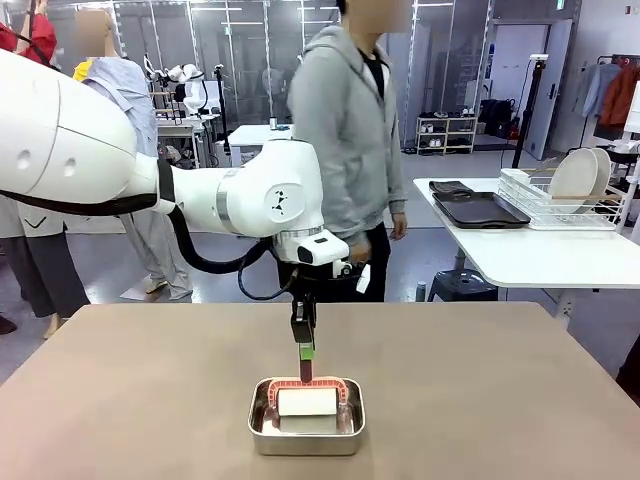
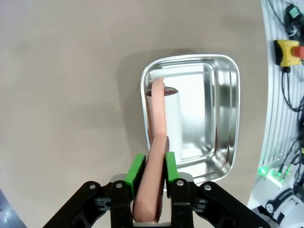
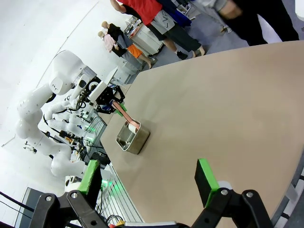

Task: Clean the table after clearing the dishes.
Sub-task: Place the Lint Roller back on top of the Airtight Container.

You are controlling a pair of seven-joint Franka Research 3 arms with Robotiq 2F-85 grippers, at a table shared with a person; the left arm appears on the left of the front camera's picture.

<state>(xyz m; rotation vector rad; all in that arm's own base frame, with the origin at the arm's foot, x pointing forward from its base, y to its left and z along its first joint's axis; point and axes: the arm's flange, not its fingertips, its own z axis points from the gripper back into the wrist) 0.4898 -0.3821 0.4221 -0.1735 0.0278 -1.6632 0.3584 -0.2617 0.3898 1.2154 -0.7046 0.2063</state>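
— What is the left gripper [image 2: 153, 183] doing?
— Its green pads [image 2: 137, 169] are clamped on the salmon-pink handle [image 2: 155, 156] of a cleaning tool. In the left wrist view the handle runs up between the fingers and arches over a white roller [image 2: 173, 114]. In the front view the gripper [image 1: 305, 362] hangs straight down from the left arm [image 1: 150, 175], which reaches in from the left side.

— Where does the tool sit?
— The roller lies in a small steel pan [image 1: 306, 418], and the handle [image 1: 305, 384] rises from the pan's far edge. The pan stands on the table [image 1: 500, 400], near the robot's side and about the middle.

— How does the table look?
— A matte taupe-brown top with rounded corners. In the right wrist view the bare top [image 3: 228, 95] stretches away to the pan [image 3: 131, 136].

— And the right gripper [image 3: 147, 183]?
— Spread wide, nothing between its green pads [image 3: 205, 176], above the table's edge.

— What else is around?
— A person in a grey hoodie [image 1: 345, 130] stands at the far side, behind the left arm. To the right, a white table [image 1: 540, 250] carries dark trays [image 1: 478, 209] and a wire rack with white plates [image 1: 578, 176] standing in it.
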